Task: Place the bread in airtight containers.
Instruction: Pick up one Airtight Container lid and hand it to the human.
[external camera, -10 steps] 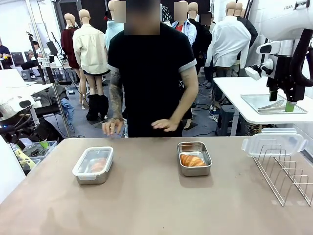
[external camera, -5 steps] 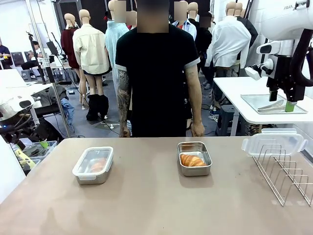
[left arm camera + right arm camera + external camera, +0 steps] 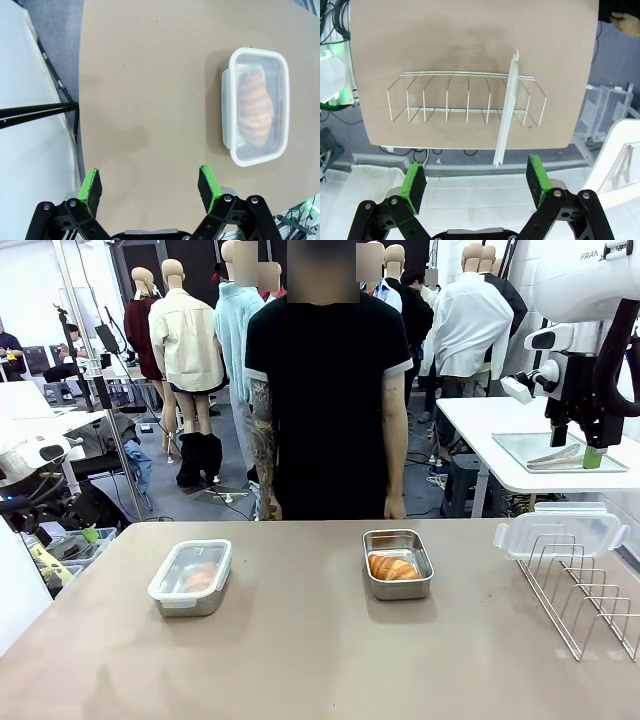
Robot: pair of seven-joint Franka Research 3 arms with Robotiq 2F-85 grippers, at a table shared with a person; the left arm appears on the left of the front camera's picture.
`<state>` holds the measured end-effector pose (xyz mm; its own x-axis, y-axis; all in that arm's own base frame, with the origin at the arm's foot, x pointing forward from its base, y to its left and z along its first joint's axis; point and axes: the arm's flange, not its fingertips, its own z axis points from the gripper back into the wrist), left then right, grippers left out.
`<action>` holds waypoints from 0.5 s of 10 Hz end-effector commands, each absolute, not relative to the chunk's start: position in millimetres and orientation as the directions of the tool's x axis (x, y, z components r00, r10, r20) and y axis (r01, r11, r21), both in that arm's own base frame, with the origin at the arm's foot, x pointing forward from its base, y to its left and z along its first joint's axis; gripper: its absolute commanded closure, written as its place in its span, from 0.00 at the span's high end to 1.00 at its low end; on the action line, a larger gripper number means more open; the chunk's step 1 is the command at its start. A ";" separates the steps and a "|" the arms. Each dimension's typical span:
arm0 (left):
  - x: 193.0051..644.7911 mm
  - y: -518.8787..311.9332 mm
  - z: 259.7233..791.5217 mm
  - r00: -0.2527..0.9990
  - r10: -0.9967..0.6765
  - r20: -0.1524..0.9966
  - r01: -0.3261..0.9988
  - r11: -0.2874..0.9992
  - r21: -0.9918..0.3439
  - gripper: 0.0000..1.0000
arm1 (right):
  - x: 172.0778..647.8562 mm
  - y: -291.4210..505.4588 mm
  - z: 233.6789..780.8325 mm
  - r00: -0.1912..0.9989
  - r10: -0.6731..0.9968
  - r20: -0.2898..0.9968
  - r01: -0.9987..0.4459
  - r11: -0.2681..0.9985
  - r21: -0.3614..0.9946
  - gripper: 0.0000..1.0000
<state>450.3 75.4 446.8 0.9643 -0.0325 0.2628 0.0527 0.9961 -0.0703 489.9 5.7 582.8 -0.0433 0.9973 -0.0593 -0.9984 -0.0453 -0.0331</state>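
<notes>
Front view: a lidded tin [image 3: 191, 577] at nine o'clock and an open tin [image 3: 398, 563] at centre each hold a croissant [image 3: 393, 567]. Left wrist view: the left gripper [image 3: 150, 182] gapes empty, lidded tin at two o'clock. Right wrist view: the right gripper [image 3: 477, 181] gapes empty above a wire rack [image 3: 465, 98] holding a clear lid [image 3: 506, 110].

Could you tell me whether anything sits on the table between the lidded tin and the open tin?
No: in the front view the stretch between the lidded tin and the open tin is bare table.
</notes>
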 end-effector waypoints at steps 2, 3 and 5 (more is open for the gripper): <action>448.3 76.1 446.9 0.964 -0.020 0.264 0.038 0.997 -0.060 1.00 | 490.2 5.0 585.5 -0.063 0.996 -0.061 -0.998 -0.065 -0.024 1.00; 448.3 76.1 446.9 0.964 -0.020 0.264 0.038 0.997 -0.060 1.00 | 490.2 5.0 585.5 -0.063 0.996 -0.061 -0.998 -0.065 -0.024 1.00; 448.3 76.1 446.9 0.964 -0.020 0.264 0.038 0.997 -0.060 1.00 | 490.2 5.0 585.5 -0.063 0.996 -0.061 -0.998 -0.065 -0.024 1.00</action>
